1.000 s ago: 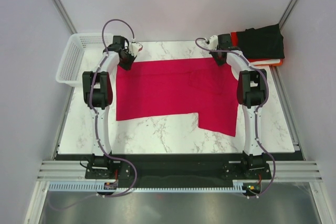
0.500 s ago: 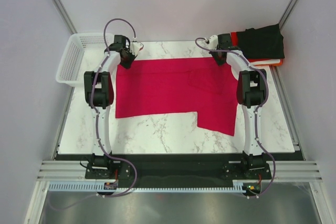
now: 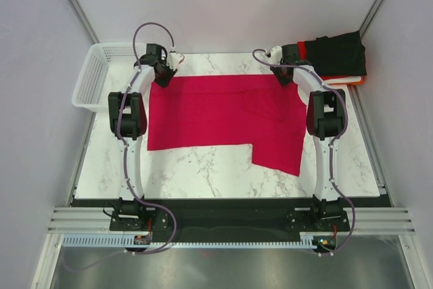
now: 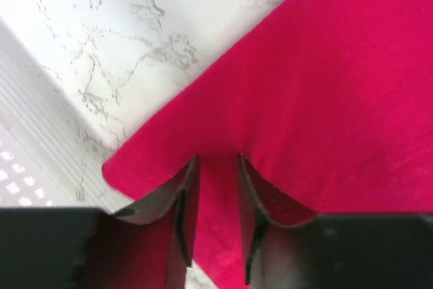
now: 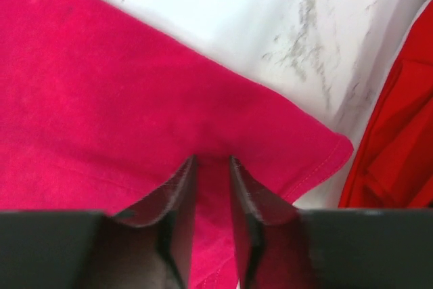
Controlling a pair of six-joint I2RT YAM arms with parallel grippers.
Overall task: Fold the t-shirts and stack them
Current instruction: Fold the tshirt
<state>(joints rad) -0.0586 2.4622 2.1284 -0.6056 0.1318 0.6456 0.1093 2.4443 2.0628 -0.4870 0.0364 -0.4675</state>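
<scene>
A crimson-pink t-shirt (image 3: 223, 113) lies spread flat on the marble table (image 3: 203, 174), with one part hanging nearer at the right. My left gripper (image 3: 162, 76) is at its far left corner, and my right gripper (image 3: 285, 76) is at its far right corner. In the left wrist view the gripper (image 4: 218, 162) is partly open over a fold of the shirt (image 4: 325, 86) near its edge. In the right wrist view the gripper (image 5: 212, 160) is partly open over the shirt (image 5: 101, 99) near its hemmed corner. A folded black shirt (image 3: 342, 52) tops a stack over an orange-red one (image 3: 350, 80) at the far right.
A white mesh basket (image 3: 91, 76) stands at the table's far left, close to my left gripper; its wall also shows in the left wrist view (image 4: 27, 160). The orange-red cloth (image 5: 399, 140) of the stack lies just right of my right gripper.
My left gripper has edged toward the back of the table.
</scene>
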